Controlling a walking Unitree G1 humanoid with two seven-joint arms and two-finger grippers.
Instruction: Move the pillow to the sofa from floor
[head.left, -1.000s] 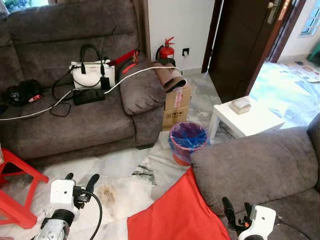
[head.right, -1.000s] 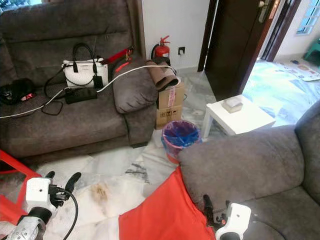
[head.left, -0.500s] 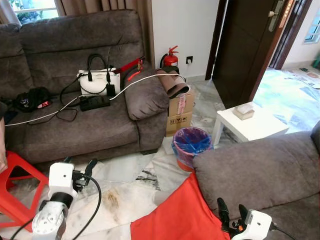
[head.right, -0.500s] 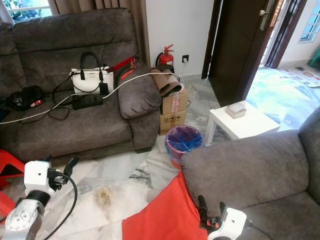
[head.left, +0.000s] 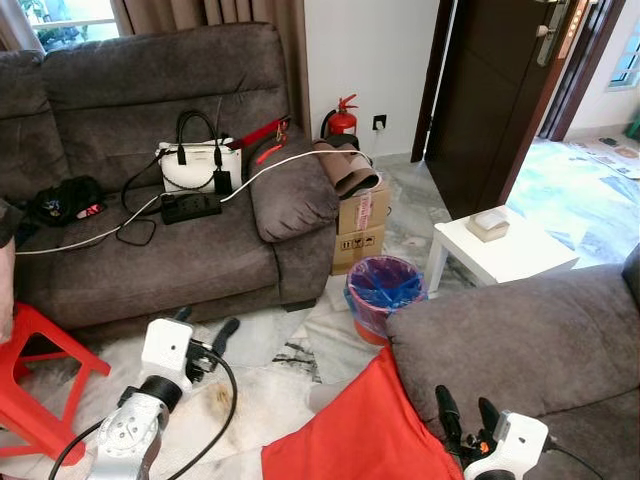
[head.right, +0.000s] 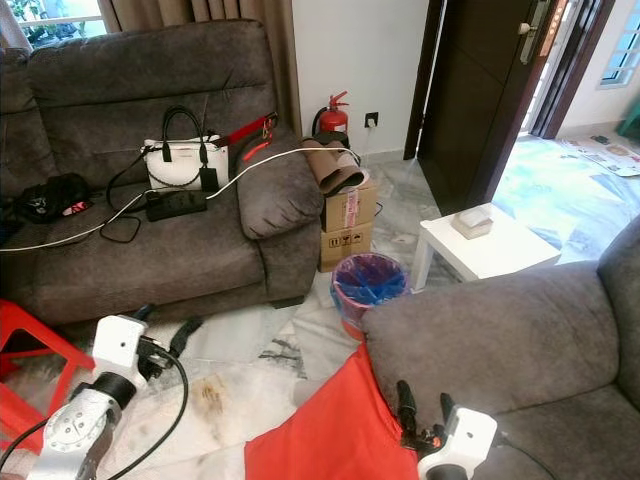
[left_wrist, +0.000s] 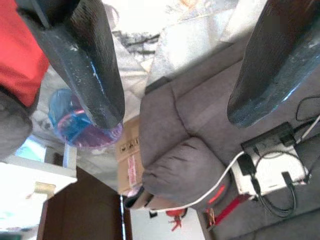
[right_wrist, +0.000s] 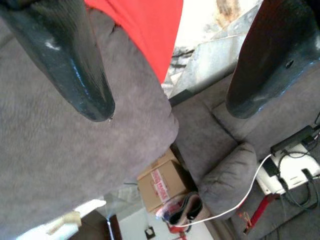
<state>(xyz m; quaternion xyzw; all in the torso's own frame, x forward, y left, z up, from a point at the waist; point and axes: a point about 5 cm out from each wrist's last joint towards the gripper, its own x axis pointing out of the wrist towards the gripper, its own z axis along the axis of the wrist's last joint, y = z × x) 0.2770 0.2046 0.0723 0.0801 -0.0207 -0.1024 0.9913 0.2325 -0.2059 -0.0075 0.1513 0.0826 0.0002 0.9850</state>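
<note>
Red pillow (head.left: 355, 435) flat on floor, against sofa (head.left: 520, 330).

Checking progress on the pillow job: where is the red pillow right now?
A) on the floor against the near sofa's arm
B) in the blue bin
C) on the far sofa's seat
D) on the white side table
A: the red pillow lies on the floor, leaning against the near sofa.
</note>
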